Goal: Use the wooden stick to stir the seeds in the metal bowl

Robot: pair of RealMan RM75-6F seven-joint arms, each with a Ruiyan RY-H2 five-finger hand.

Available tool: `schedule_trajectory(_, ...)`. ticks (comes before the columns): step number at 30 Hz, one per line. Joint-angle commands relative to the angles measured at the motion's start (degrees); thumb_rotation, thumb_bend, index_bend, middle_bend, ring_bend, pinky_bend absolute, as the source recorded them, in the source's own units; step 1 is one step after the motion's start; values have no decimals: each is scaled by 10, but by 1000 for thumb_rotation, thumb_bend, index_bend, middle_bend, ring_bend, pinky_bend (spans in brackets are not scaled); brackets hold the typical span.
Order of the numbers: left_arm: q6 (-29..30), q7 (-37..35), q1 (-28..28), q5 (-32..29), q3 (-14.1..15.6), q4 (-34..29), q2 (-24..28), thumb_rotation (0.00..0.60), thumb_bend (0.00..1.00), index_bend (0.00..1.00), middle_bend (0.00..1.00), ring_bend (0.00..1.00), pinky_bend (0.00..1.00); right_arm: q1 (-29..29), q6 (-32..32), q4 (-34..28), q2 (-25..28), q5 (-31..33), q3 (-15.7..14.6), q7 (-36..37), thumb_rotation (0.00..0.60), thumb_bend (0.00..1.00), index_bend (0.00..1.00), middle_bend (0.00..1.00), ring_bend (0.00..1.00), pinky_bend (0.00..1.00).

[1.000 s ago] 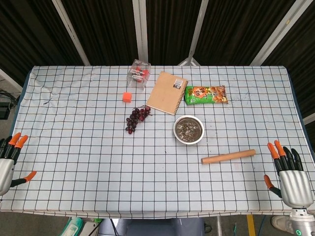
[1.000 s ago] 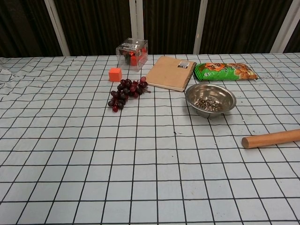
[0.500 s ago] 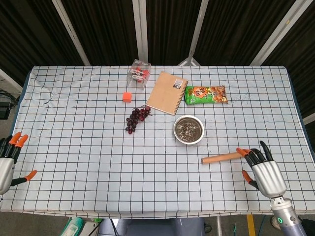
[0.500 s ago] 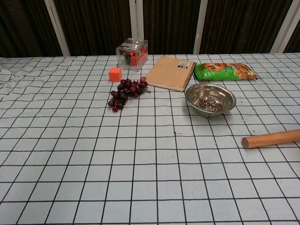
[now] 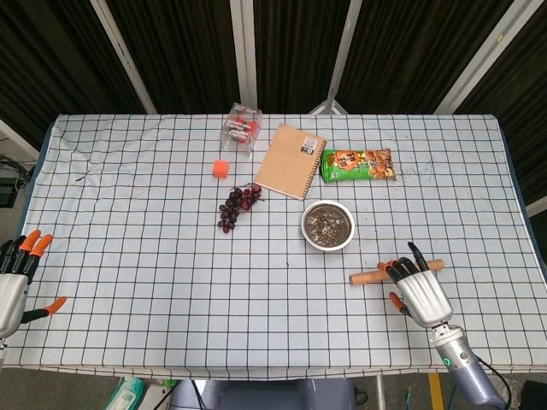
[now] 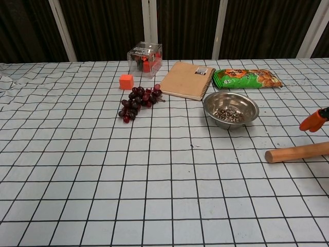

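Left hand (image 5: pixel 13 286) at the counter's (image 5: pixel 128 256) near left edge, fingers spread, holding nothing, well apart from everything.

Far side, left of centre: clear plastic box (image 5: pixel 241 125) with red pieces inside; small orange cube (image 5: pixel 221 168) just in front of it. Bunch of dark grapes (image 5: pixel 238 205) nearer the middle. Tan spiral notebook (image 5: pixel 291 161) lies flat, angled, right of the box. Green snack packet (image 5: pixel 357 164) just right of the notebook.

Metal bowl (image 5: pixel 328 225) sits in front of notebook and packet, upright, seeds (image 6: pixel 229 115) in its bottom.

Wooden stick (image 6: pixel 296 152) lies flat on the counter, near-right of the bowl, apart from it, running left-right with the right end slightly farther back.

Right hand (image 5: pixel 417 289) is over the stick's right half, fingers half closed, fingertips (image 6: pixel 313 122) above it. Cannot tell whether any finger touches the stick; no grip shown.
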Motion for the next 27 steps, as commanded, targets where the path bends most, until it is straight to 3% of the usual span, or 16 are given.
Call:
schedule_trajectory(1,-1,-1,0,-1,0,-1,0,600,65,0,0,0,0,9,-14,15,-18,6,2,-9,600,363,332,366,294,0)
schedule_trajectory(27,-8,-3,-3,-8,-1,-5,3,600,65,0,0,0,0,34,-33,105,-102,42,10,12,600,363,408,383,295,0)
